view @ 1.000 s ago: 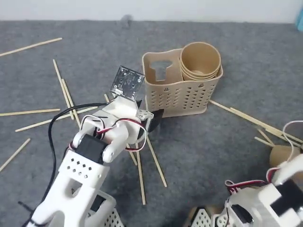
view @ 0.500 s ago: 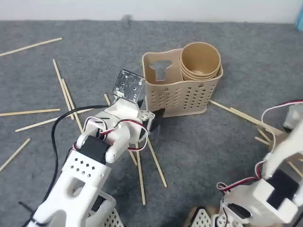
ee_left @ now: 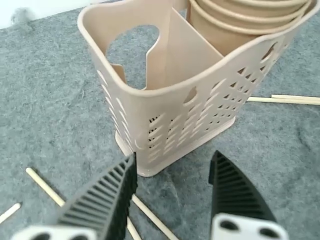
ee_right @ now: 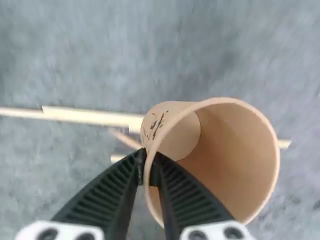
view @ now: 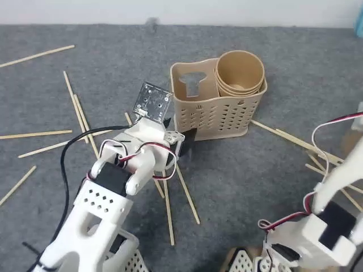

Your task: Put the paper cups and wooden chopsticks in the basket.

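A beige perforated basket [view: 211, 113] stands mid-table, with stacked paper cups [view: 240, 71] in its right compartment. My left gripper [view: 182, 146] hovers low at the basket's near left corner. It is open and empty [ee_left: 175, 161], facing the basket [ee_left: 165, 105]. My right gripper [ee_right: 148, 170] is shut on the rim of a tan paper cup [ee_right: 215, 155], which hangs above the grey carpet and some chopsticks [ee_right: 85, 116]. That cup [view: 356, 137] peeks in at the right edge of the high view. Several wooden chopsticks [view: 80, 115] lie scattered on the carpet.
More chopsticks lie under and in front of the left arm [view: 187, 195] and right of the basket [view: 298, 143]. The basket's left compartment [ee_left: 145, 50] holds no cups. The right arm's base [view: 309, 243] sits at the near right corner.
The right arm has swung up and toward the right edge, lifting the paper cup off the carpet. The left arm has barely shifted.
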`<state>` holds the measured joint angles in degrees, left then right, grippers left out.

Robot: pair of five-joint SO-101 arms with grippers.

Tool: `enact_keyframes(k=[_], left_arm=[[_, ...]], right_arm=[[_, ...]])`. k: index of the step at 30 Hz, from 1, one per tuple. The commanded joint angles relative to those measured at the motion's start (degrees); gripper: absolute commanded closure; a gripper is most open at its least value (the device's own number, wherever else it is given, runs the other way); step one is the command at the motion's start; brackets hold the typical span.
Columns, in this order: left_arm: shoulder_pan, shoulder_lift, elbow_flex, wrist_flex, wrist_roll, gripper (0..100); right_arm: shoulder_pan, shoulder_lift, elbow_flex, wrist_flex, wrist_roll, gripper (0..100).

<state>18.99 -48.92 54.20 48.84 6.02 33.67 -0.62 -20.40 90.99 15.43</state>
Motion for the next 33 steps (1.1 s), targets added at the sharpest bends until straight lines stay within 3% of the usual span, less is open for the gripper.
enact_keyframes(k=[1,10,17,24,33], left_arm=[[-0.3,-1.7,-0.2,-1.6,-0.5,77],[-3.9,-1.7,0.9,-4.7,-0.2,78],[-4.7,-1.7,1.6,-7.2,-0.5,95],[-7.7,-1.7,1.8,-9.7,-0.5,98],[-8.3,-1.7,1.9,-10.1,-0.5,99]], right_arm=[[-3.8,-1.4,-10.2,0.6,-0.4,99.1],[-19.7,-0.7,-31.1,-0.4,-0.9,99.1],[-32.0,-0.7,-39.0,-6.6,-0.9,99.1],[-42.7,0.8,-39.1,-9.0,-0.7,99.1],[-45.4,7.8,-39.3,-4.7,-0.3,99.1]])
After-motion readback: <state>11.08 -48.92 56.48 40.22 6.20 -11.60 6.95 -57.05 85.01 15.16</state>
